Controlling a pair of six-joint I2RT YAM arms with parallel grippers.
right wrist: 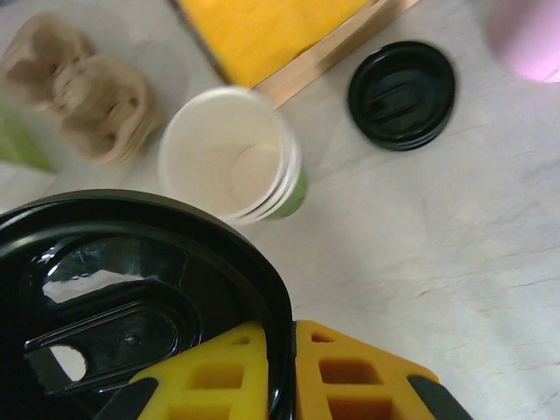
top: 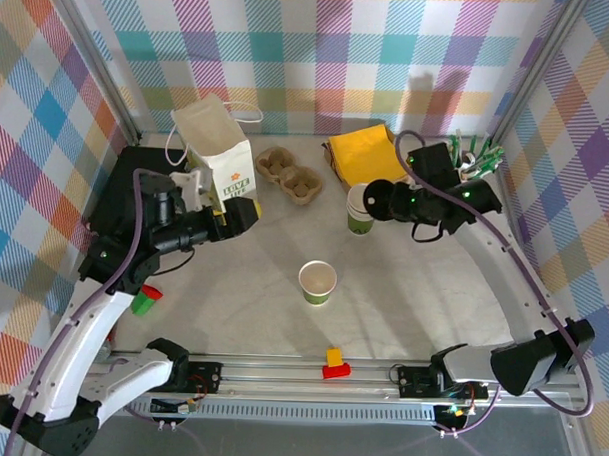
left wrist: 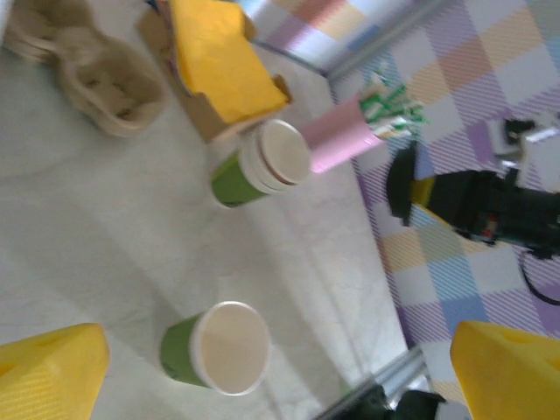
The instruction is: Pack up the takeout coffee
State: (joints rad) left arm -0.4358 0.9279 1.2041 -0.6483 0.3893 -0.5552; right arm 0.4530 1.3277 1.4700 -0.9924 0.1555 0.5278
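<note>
While the right hand [right wrist: 280, 372] pinches a black lid [right wrist: 131, 289] edgewise and the left hand [left wrist: 280, 376] stands open, skewed seating could topple the takeout coffee [top: 318, 282], frame centre

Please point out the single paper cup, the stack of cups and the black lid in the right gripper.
single paper cup [top: 318, 280]: top view, inside its open mouth.
stack of cups [right wrist: 231, 156]: right wrist view, inside the top cup.
black lid [right wrist: 149, 262]: right wrist view, on its glossy face.
</note>
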